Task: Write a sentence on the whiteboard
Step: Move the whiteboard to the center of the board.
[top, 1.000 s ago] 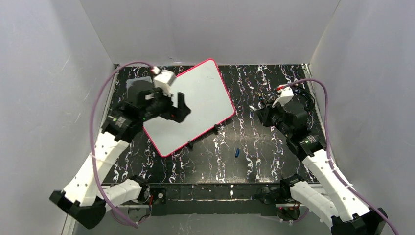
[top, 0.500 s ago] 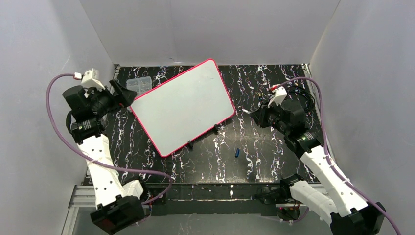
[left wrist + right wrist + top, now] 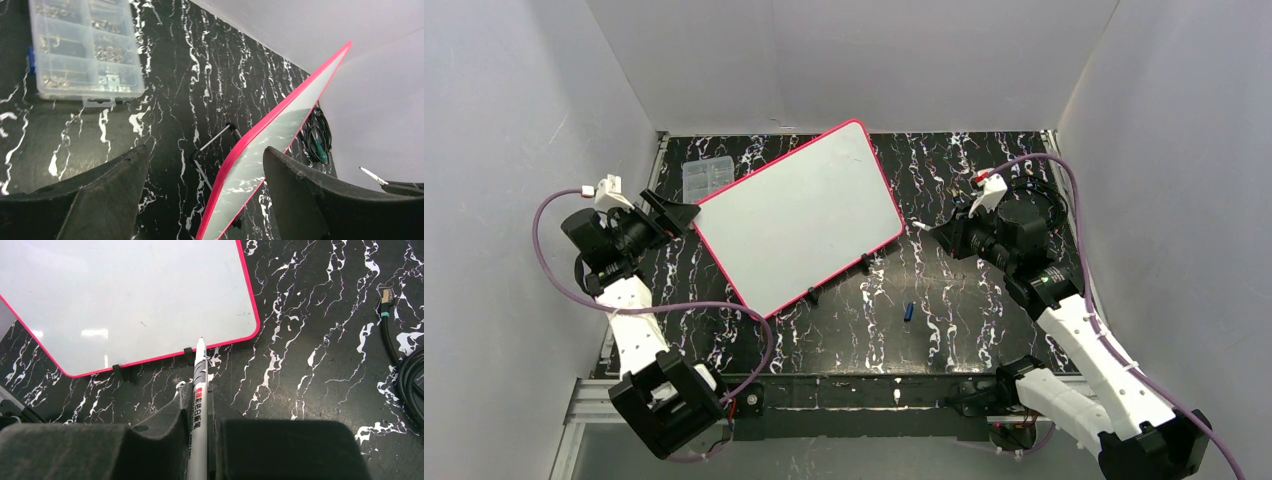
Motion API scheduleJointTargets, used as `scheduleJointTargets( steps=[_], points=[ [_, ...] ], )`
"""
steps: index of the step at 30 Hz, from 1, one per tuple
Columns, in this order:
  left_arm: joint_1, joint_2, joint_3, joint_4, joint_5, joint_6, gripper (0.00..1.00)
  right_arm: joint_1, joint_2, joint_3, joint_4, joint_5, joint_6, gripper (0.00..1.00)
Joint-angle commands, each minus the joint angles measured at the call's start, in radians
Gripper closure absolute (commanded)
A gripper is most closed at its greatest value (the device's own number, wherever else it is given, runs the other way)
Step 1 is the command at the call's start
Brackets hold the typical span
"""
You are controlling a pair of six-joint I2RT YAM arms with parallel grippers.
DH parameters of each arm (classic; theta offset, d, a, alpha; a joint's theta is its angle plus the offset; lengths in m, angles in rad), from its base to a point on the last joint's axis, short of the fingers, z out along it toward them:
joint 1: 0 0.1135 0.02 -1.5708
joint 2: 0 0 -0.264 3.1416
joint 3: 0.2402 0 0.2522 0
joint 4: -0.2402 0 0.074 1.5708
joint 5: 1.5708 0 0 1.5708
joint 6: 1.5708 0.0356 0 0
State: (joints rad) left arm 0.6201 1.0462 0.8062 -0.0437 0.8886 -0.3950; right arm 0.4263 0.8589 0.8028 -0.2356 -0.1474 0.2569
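Note:
The whiteboard (image 3: 799,215) is a white panel with a pink-red rim, propped at a tilt on small black feet. Its face (image 3: 125,300) is blank; the sentence is not in view. My left gripper (image 3: 674,212) hangs open just off the board's left corner, and the board's red edge (image 3: 270,145) runs between its spread fingers without touching them. My right gripper (image 3: 949,232) is shut on a white marker (image 3: 200,370). The marker's tip points at the board's lower right edge, a short way off it.
A clear compartment box (image 3: 709,178) lies at the back left, close to the left gripper. A small blue cap (image 3: 908,312) lies on the black marbled table in front of the board. Coiled black cables (image 3: 1044,200) sit at the right. Grey walls enclose the table.
My left arm has swung back from over the board to its left corner, jaws still open. My right gripper has edged slightly toward the board with the marker.

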Motion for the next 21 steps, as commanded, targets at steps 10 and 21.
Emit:
scheduleJointTargets(
  steps=[10, 21],
  points=[
    [-0.023, 0.144, 0.017, 0.199, 0.220, -0.011, 0.45, -0.003, -0.012, 0.047, 0.017, -0.025, -0.036, 0.99],
    [-0.097, 0.161, 0.010, 0.199, 0.295, 0.032, 0.61, -0.003, -0.018, 0.033, 0.002, -0.023, -0.054, 0.99]
  ],
)
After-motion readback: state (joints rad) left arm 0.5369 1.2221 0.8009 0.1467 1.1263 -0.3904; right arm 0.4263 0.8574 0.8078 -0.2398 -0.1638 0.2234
